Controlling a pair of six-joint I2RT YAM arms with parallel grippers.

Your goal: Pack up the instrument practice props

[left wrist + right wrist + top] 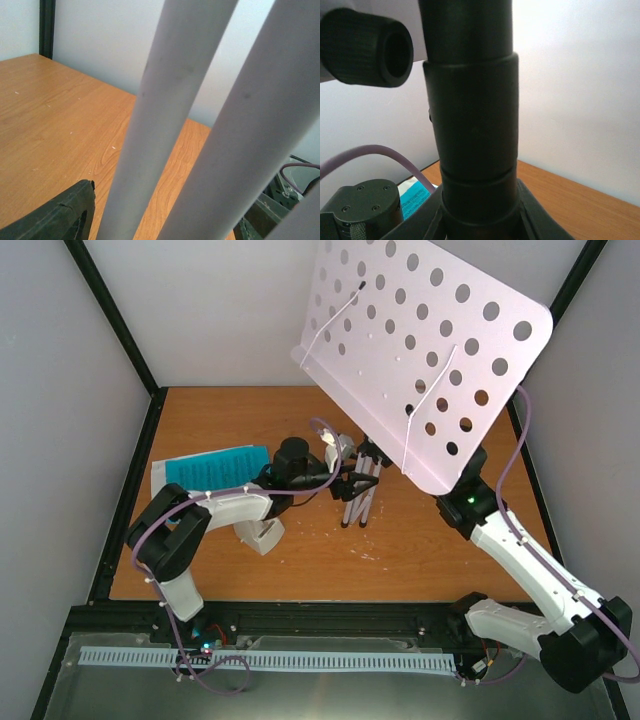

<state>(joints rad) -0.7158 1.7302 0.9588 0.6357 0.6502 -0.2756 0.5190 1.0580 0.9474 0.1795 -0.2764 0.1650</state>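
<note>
The music stand's white perforated desk [430,350] hangs tilted over the back right of the table. Its pale tripod legs [358,498] are folded together and reach down to the wood. My left gripper [350,478] straddles those legs [160,125]. A dark finger [60,220] sits right beside one of them, but contact is unclear. My right gripper [480,222] is shut on the stand's black post [470,125], below a black knob [367,47], and is hidden under the desk from above. The blue sheet-music pages [215,468] lie flat at the left. A small white metronome [262,535] stands under my left arm.
Grey walls with black frame posts [115,325] close in the table [320,565] on three sides. A purple cable [375,155] loops beside the right wrist. A white slotted rail [270,660] runs along the near edge between the arm bases.
</note>
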